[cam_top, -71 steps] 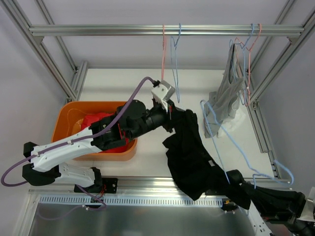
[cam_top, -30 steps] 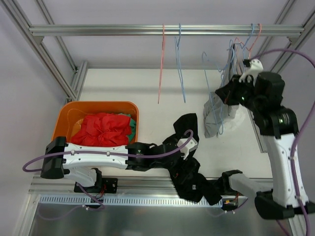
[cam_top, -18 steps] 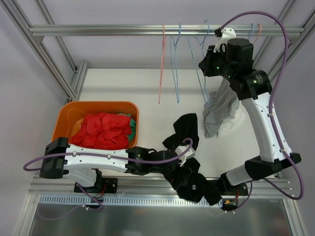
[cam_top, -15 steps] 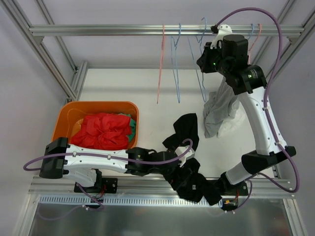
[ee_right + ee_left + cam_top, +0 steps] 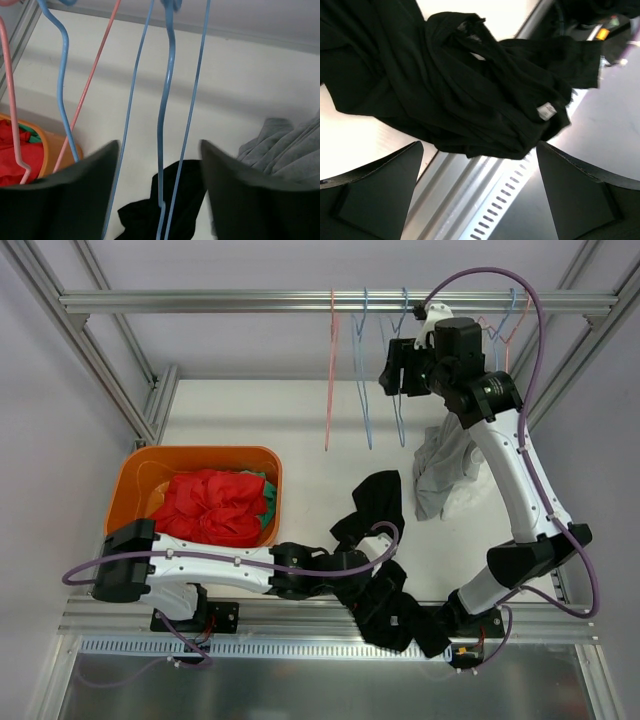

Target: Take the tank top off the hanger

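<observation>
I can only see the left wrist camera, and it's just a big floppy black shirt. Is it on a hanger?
Observer: No. In the top view the black tank top lies crumpled at the near edge of the table, with no hanger showing in it.
Operator: Then where's the hanger?
Observer: The right gripper is up by the rail, open, with a blue hanger between its fingers.
Operator: Are there any other clothes?
Observer: Yes, red clothes fill an orange bin on the left side of the table.
</observation>
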Controlling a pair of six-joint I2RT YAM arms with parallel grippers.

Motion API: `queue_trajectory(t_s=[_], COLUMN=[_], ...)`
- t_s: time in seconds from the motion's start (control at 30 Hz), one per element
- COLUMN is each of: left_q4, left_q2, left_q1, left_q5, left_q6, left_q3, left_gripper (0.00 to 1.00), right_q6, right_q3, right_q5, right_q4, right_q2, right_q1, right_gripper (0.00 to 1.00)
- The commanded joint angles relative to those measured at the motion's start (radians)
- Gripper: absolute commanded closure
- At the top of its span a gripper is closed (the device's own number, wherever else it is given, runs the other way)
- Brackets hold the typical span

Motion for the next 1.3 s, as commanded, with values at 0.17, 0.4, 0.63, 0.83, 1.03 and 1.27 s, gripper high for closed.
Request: queue_trajectory(t_s=[0.17,0.4,0.63,0.83,1.03,1.27], left_q4=[0.008,0.0,-0.041,-0.111,-0.36,-0.826], left_q2=[0.215,0.369,0.565,0.484,0.138,-0.146], left_q1=[0.039,0.14,0.149,0.096,0.042,0.044], left_q5=[0.001,0.105,0.168,0.065,-0.277,-0.605], left_q6=[0.007,0.079,0.016,-0.063,-0.18,-0.31], left_q3=[0.152,0.212,0.24,0.191,0.195,0.423], left_gripper=[0.01,0.01,0.17,1.0,1.0,1.0], right_q6=[-0.006,-0.003,0.022,0.063,0.054,0.046], right_q3=[-0.193,-0.44,-0.57,-0.582,-0.594,-0.64], right_q5=[-0.025,-0.117,-0.242,-0.34,-0.34,-0.326], right_q4=[0.005,-0.004,-0.043,-0.061,-0.087,-0.087], right_q2=[-0.35,-0.748,-1.056,-1.197,-1.253,-1.273], right_q1=[-0.002,-0.002,-0.002,-0.003,0.0,0.0], right_gripper=[0.0,0.0,0.01,0.0,0.01,0.01])
